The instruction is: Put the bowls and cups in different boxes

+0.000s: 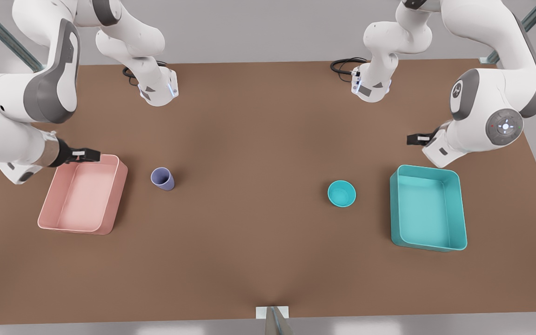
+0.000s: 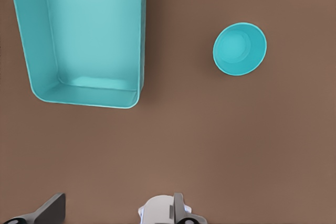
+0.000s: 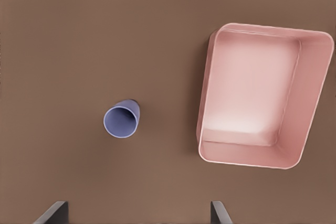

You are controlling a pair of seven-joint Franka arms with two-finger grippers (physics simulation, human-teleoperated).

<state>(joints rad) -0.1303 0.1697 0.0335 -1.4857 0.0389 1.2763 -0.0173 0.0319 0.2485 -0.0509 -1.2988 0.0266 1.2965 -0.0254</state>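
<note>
Nothing is being carried yet; you are sitting at the opening step, both objects on the table [image 1: 268, 260], both tubs empty.

Lavender cup [image 1: 162, 178] is standing upright just off the pink box [image 1: 83, 194], at its 3 o'clock in the front view, not touching. Teal bowl [image 1: 341, 193] is resting at 9 o'clock of the teal box [image 1: 427, 207], near but apart.

Left gripper [image 1: 374, 86] is hanging over the far side of the table, at about 2 o'clock of the bowl and well apart from it. Its wrist view is looking down on the teal bowl [image 2: 239, 49] and teal box [image 2: 84, 40]. Its finger spread is wide, so you can tell it is open.

Right gripper [image 1: 158, 89] is hovering over the far side too, at about 10 o'clock of the cup, also well apart. Its wrist view is showing the cup [image 3: 122, 119] beside the pink box [image 3: 262, 94], with two dark fingers [image 3: 51, 213] standing wide apart and holding nothing.

Next move, as a judgement: you are needing each arm to come down over its own object, the right one straddling the cup's wall, the left one taking the bowl's rim. Cup looks tall and tippy, so centre before closing. Then lift clear of the tub wall and release inside, cup to pink, bowl to teal.
</note>
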